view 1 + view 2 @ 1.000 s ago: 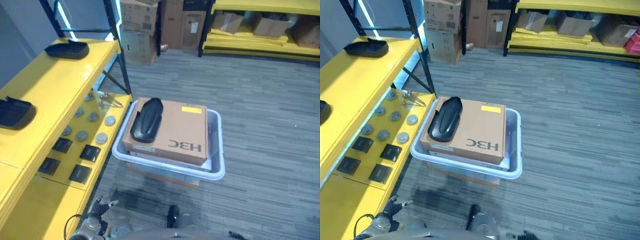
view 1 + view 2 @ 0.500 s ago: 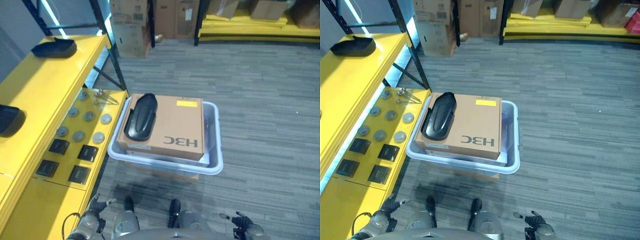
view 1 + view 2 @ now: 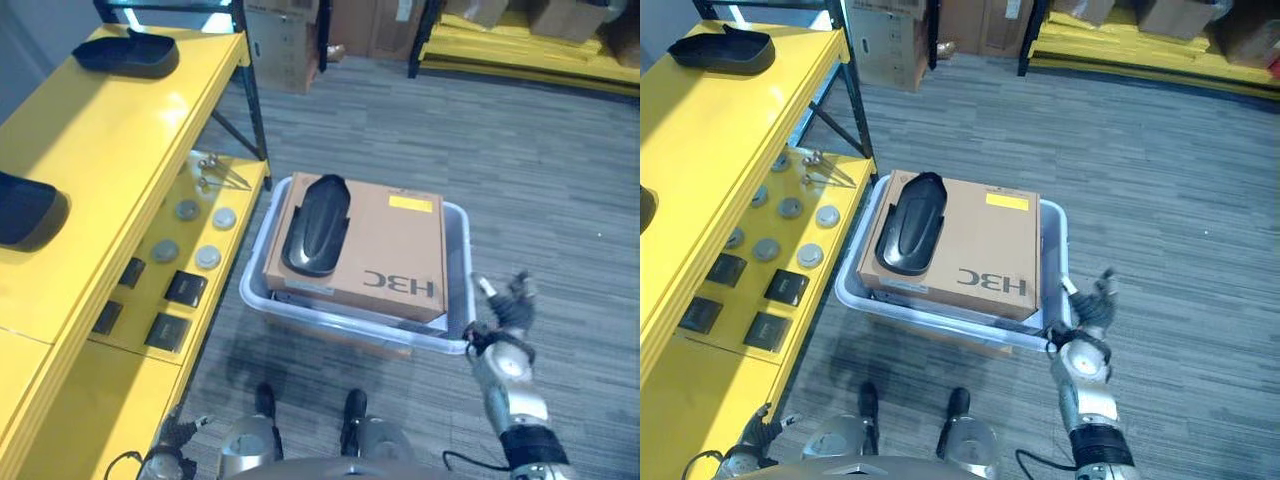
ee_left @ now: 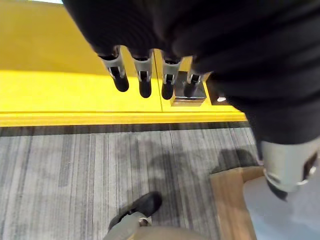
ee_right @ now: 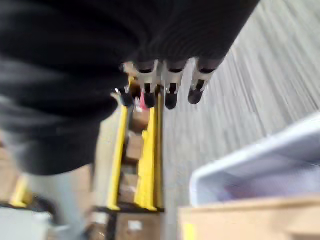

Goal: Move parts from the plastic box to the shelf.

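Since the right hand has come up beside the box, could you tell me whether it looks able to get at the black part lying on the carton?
Probably yes. The right hand is open beside the plastic box, and the black part lies uncovered on top of the carton. It lies at the carton's far side, though, so the arm must reach across.

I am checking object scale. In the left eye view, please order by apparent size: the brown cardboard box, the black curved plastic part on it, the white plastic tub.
1. White plastic tub
2. Brown cardboard box
3. Black curved plastic part
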{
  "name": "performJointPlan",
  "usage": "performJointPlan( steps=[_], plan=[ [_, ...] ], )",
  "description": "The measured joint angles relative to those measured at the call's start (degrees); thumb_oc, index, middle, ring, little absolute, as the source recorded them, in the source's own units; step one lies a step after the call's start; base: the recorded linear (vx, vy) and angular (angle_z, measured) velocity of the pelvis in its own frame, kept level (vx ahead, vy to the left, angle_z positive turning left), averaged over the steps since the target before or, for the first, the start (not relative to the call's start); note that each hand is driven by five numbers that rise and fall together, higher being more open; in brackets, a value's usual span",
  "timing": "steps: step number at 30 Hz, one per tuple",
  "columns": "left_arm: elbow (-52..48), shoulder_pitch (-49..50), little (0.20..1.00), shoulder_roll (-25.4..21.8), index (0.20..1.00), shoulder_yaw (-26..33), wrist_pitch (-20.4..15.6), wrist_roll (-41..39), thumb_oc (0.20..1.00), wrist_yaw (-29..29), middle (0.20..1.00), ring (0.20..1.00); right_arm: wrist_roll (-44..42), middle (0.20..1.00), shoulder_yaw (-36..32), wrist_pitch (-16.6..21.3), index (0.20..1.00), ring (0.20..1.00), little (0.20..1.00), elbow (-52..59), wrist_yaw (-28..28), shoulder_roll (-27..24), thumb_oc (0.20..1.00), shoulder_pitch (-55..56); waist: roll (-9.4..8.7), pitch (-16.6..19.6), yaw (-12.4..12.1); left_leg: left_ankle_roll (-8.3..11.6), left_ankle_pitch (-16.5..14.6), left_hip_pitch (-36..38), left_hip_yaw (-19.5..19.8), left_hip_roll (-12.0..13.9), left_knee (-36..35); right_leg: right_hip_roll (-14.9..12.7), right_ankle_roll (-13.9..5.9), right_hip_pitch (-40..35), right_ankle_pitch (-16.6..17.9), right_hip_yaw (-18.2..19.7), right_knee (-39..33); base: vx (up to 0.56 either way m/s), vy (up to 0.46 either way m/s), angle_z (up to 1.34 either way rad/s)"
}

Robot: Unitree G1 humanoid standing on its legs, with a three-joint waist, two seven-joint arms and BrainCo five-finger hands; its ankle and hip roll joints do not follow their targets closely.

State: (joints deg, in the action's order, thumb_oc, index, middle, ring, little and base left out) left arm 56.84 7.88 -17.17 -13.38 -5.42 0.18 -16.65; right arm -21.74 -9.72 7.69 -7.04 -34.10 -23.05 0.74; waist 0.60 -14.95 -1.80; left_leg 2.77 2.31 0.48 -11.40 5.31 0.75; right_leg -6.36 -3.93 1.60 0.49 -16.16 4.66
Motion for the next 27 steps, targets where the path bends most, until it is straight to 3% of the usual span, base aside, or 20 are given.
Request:
performJointPlan(
  steps=[2, 4, 8, 9, 15, 20, 24, 25, 27],
  plan=[
    [0.6, 0.9, 1.0, -0.3, 1.0, 0.0, 0.1, 0.0, 1.0, 0.3, 1.0, 1.0, 1.9, 1.0, -2.1, 2.1, 1.0, 1.0, 1.0, 2.3, -3.4, -1.5, 1.0, -1.2, -0.93, 1.4, 0.7, -0.02, -0.2, 0.0, -0.9, 0.1, 0.0, 0.2, 0.06, 0.0, 0.5, 0.5, -0.9, 0.06, 0.055, -0.18],
    [2.9, 0.8, 1.0, 0.3, 1.0, 0.3, 0.0, 0.0, 1.0, 1.8, 1.0, 1.0, 2.4, 1.0, -7.5, 1.1, 1.0, 1.0, 1.0, 8.9, -6.1, -4.3, 1.0, -1.0, -1.03, 2.8, 1.0, 0.0, -0.7, 0.9, -1.6, 0.0, 0.0, 0.3, -0.23, -1.4, 1.5, 1.1, -3.0, 0.1, 0.092, -0.18],
    [7.2, 1.1, 1.0, 0.7, 1.0, 2.0, 0.8, 0.0, 1.0, 2.1, 1.0, 1.0, 5.0, 1.0, -9.9, -2.5, 1.0, 1.0, 1.0, 10.6, -2.3, -10.8, 1.0, -2.1, -1.33, 5.3, 1.3, 0.12, -1.1, 0.5, -2.1, -0.1, 0.1, 0.3, -0.37, -1.7, 1.9, 1.4, -3.9, 0.09, 0.094, -0.1],
    [8.4, 1.8, 1.0, 1.6, 1.0, 2.0, 1.0, 0.0, 1.0, 2.0, 1.0, 1.0, 5.3, 1.0, -7.9, -4.7, 1.0, 1.0, 1.0, 10.3, -0.5, -11.2, 1.0, -4.3, -1.13, 5.4, 0.3, 0.07, -1.8, 0.3, -2.2, -0.1, 0.2, 0.1, -0.08, -1.6, 1.8, 1.2, -4.0, 0.08, 0.145, -0.09],
    [9.1, 3.0, 1.0, 2.5, 1.0, 1.0, 0.9, -0.1, 1.0, 2.0, 1.0, 1.0, 5.1, 1.0, 2.5, -8.7, 1.0, 1.0, 1.0, -3.9, 1.0, -11.2, 1.0, -15.7, -0.33, 4.6, -5.2, -0.27, -2.1, -4.9, 0.8, -0.6, 3.9, -1.1, -0.61, 0.8, 2.1, -1.9, -2.5, -0.08, 0.063, 0.25],
    [9.3, 1.2, 1.0, 1.9, 1.0, -0.9, -0.7, -1.2, 1.0, 2.5, 1.0, 1.0, 3.4, 1.0, 5.3, -9.3, 1.0, 1.0, 1.0, -18.7, 0.2, -11.4, 1.0, -29.7, 2.57, -2.0, -12.4, -1.69, -0.1, -11.7, 5.3, -2.2, 6.2, -2.8, -0.22, 5.4, 2.7, -5.8, 0.3, -0.13, 0.042, 0.45],
    [9.0, 0.0, 1.0, 1.1, 1.0, -2.7, -1.5, -1.6, 1.0, 3.5, 1.0, 1.0, 1.6, 1.0, 6.6, -8.6, 1.0, 1.0, 1.0, -25.2, -0.4, -11.2, 1.0, -35.0, 2.2, -6.4, -15.6, -2.29, 0.9, -13.6, 6.9, -3.6, 6.0, -4.4, -0.47, 6.6, 2.4, -8.0, 1.5, -0.09, 0.054, 0.35],
    [9.0, -1.2, 1.0, 1.1, 1.0, -3.4, -2.4, -2.3, 1.0, 3.9, 1.0, 1.0, 0.6, 1.0, 8.7, -8.5, 1.0, 1.0, 1.0, -31.2, -1.1, -11.9, 1.0, -39.8, 2.4, -7.8, -15.6, -2.19, 0.9, -14.1, 7.6, -4.1, 6.0, -4.8, -0.9, 6.6, 2.3, -8.5, 1.6, 0.03, 0.024, 0.42],
    [9.0, -2.2, 1.0, 0.9, 1.0, -3.7, -3.2, -2.3, 1.0, 4.7, 1.0, 1.0, -0.5, 1.0, 10.3, -8.5, 1.0, 1.0, 1.0, -33.5, -1.3, -12.0, 1.0, -40.9, 2.6, -8.1, -17.5, -2.03, 0.8, -14.5, 8.6, -5.1, 5.4, -5.8, -1.44, 6.7, 1.5, -9.3, 1.7, 0.03, 0.04, 0.38]
  ],
)
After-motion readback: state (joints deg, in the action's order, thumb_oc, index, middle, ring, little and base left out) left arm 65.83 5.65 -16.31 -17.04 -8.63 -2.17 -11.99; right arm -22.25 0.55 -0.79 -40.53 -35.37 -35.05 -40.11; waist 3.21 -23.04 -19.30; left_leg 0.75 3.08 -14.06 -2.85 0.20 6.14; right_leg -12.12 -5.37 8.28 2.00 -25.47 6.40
